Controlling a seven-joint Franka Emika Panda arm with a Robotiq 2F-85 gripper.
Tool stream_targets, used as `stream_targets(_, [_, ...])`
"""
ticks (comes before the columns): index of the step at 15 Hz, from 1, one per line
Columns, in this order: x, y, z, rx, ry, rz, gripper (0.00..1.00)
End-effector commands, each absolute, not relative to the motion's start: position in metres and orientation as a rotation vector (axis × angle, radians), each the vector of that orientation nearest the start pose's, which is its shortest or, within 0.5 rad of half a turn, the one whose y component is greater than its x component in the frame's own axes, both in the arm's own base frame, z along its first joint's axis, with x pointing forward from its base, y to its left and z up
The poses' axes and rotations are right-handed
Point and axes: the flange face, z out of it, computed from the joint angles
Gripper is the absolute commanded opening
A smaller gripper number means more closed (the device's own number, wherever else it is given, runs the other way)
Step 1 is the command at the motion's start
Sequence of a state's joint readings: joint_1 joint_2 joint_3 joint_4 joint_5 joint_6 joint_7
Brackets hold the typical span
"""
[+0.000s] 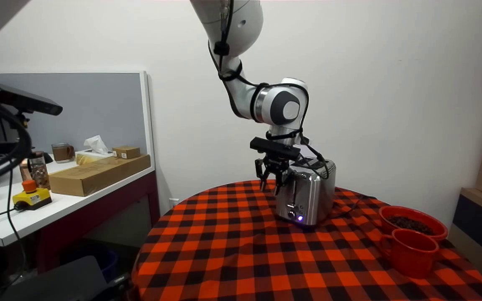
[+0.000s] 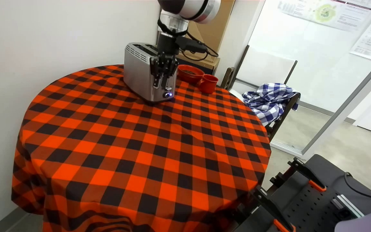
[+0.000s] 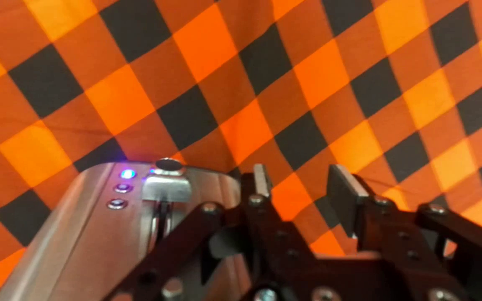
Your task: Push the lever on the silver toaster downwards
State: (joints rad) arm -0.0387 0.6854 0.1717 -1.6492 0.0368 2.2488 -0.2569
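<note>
The silver toaster [image 1: 324, 192] stands upright on the checkered table, and also shows in an exterior view [image 2: 137, 74] and the wrist view [image 3: 94, 251]. Its lever [image 3: 167, 189] is low in the slot, just above the round knob [image 3: 169, 165]; in an exterior view the lever [image 1: 291, 206] is small. A blue-violet light glows beside the knob. My gripper [image 3: 303, 179] is open and empty, with its fingers pointing down. In both exterior views the gripper [image 1: 270, 187] [image 2: 160, 83] hangs at the toaster's lever end. In the wrist view its fingers are right of the lever, apart from it.
A red bowl [image 1: 408, 210] with dark contents and a red mug [image 1: 414, 255] stand on the red-and-black cloth [image 1: 224, 242] beyond the toaster. A dark cord [image 1: 352, 207] runs from the toaster. A wall [image 2: 60, 32] rises behind the table. A chair [image 2: 266, 69] stands beyond it.
</note>
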Motion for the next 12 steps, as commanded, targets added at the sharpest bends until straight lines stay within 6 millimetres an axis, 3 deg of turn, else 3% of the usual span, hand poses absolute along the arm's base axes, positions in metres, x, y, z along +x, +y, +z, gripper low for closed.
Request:
stream_targets(1, [0.647,0.072,0.254,-2.855,-0.509,0.229,0.76])
stream_targets(4, [0.62,0.058,0.285,-2.915,-0.508,0.29,0.97])
stream_targets(5, [0.613,0.055,0.292,-2.943,-0.499,0.282,1.0])
stream_targets(12, [0.549,0.03,0.34,-3.191,-0.381,0.166,1.0])
